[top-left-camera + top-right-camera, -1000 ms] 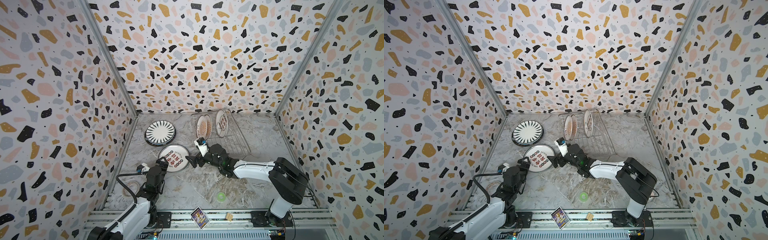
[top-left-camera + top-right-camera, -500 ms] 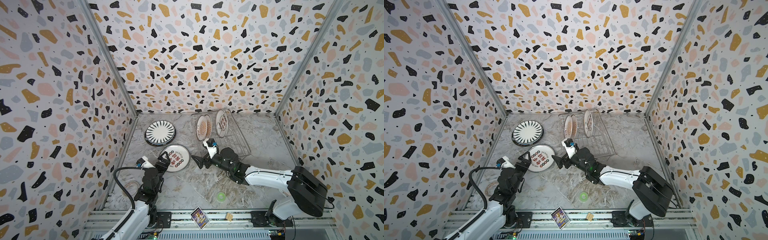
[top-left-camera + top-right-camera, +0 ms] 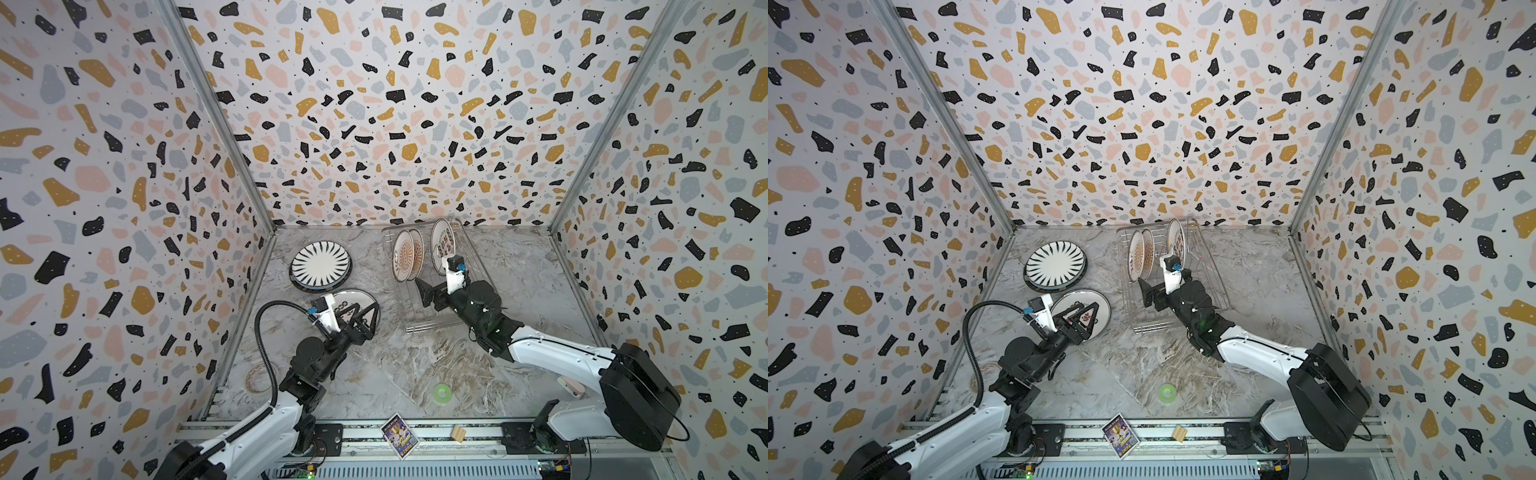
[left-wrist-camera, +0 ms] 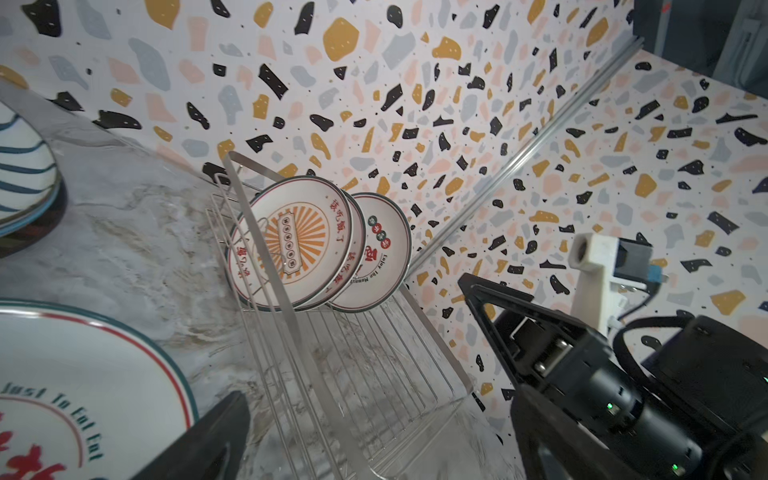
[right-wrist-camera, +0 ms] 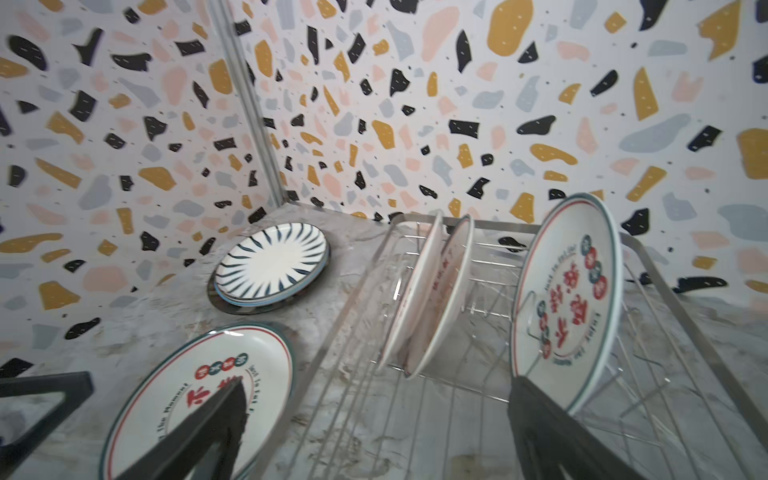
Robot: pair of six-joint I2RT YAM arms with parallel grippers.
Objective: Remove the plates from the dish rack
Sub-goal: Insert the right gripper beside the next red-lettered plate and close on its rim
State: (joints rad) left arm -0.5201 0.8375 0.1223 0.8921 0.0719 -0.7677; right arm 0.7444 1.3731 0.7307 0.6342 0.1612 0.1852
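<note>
Inside dish rack (image 3: 417, 318), three upright plates (image 3: 403, 255)

I see the dish rack (image 3: 415, 322) at the back right of the surface (image 3: 395, 365). In its far end stand a pair of plates (image 3: 405, 255) and, right of it, a third plate (image 3: 441, 243). Left of the rack lies a plate stack (image 3: 320, 264), with a single plate (image 3: 355, 296) before it.

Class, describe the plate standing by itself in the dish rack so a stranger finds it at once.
Find the wire dish rack at the back of the marble table. In it a pair of plates stands on edge, and the lone plate stands to their right in both top views. Unlike their orange sunbursts, it bears red characters and round dots.
</note>
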